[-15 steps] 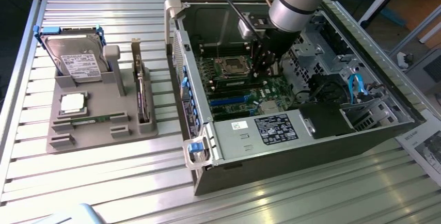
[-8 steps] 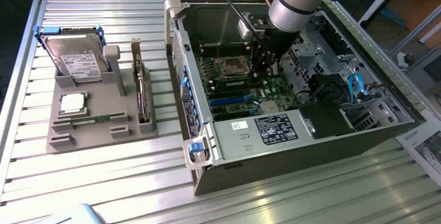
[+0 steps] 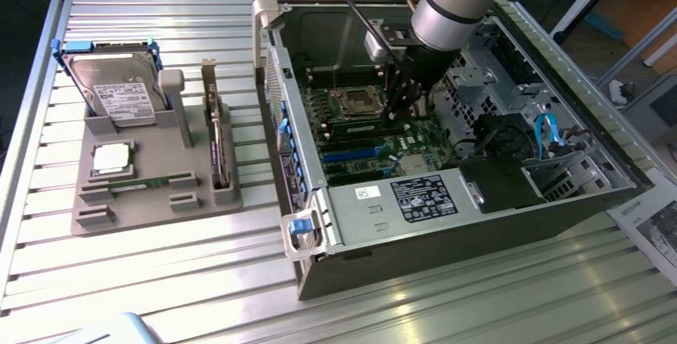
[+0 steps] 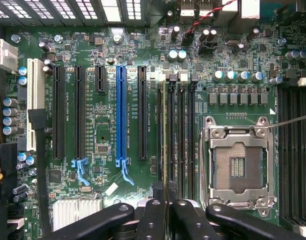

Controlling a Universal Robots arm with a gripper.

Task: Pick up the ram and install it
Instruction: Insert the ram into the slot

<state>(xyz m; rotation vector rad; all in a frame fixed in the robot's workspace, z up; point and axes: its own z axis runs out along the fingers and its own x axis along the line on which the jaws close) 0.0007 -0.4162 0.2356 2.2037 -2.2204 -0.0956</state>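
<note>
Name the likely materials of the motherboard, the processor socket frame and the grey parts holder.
Motherboard: green lacquered circuit-board laminate, glossy, with printed traces. Processor socket frame: bare metal, probably steel, with bright reflections. Grey parts holder: likely plastic, matte and uniformly grey.

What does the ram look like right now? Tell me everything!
The ram shows edge-on: a long, thin, greenish-yellow strip. The gripper is shut on it. It stands on edge, lined up with the black slots beside the empty silver socket. Whether it touches a slot cannot be told.
</note>
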